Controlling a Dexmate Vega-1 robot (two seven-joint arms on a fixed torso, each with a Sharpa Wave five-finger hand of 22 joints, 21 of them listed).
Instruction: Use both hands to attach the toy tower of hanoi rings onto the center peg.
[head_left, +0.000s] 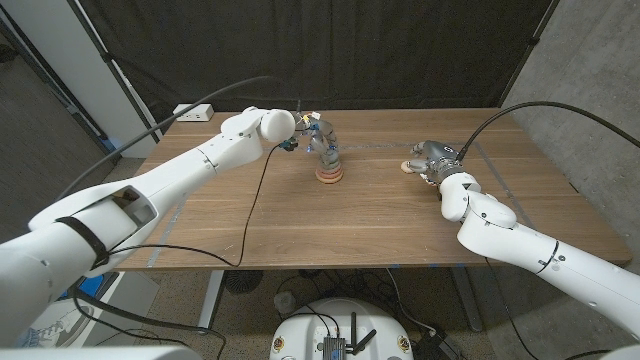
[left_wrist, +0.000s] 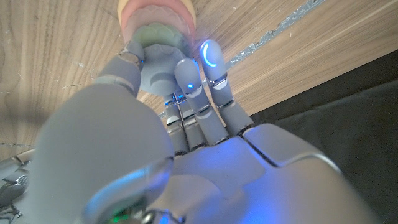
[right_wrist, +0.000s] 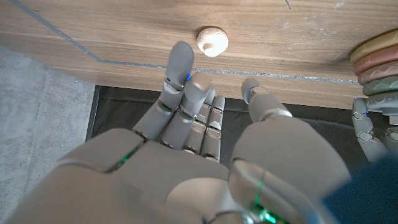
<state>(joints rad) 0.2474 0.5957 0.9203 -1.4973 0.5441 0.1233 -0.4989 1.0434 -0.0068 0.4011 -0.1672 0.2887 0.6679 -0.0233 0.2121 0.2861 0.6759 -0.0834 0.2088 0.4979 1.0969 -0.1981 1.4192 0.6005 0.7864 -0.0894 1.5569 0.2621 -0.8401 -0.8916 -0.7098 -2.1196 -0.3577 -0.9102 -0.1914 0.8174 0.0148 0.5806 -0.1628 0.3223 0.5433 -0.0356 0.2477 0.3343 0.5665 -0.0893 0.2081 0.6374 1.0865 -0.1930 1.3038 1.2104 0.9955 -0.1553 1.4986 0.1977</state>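
Table: I stand at a wooden table (head_left: 300, 225) with a dark curtain (head_left: 330, 50) behind it and a grey wall (head_left: 590, 70) to my right.
Power strip: a white one (head_left: 193, 112) lies at the far left corner of the table, well apart from the rings.
Tape: a thin line of tape (right_wrist: 56, 38) runs along the tabletop near its far edge.
Cables: a black cable (head_left: 258, 215) hangs from my left arm across the table — another (head_left: 520, 112) arcs over my right wrist. Neither touches the stack.
Ring stack: the stack of rings (head_left: 329, 172) sits on the peg near the middle of the table, towards the far edge — pink and tan layers low down, a green one (left_wrist: 155, 34) higher.
Left hand: my left hand (head_left: 318, 138) is right over the stack, fingertips (left_wrist: 211, 56) closed round a pale grey ring (left_wrist: 160, 62) at the top.
Small white piece: a round white piece (right_wrist: 212, 41) lies on the table just past my right fingertips, well to the right of the stack.
Right hand: my right hand (head_left: 432, 160) holds nothing, fingers (right_wrist: 180, 65) apart and reaching towards the white piece, not touching it.
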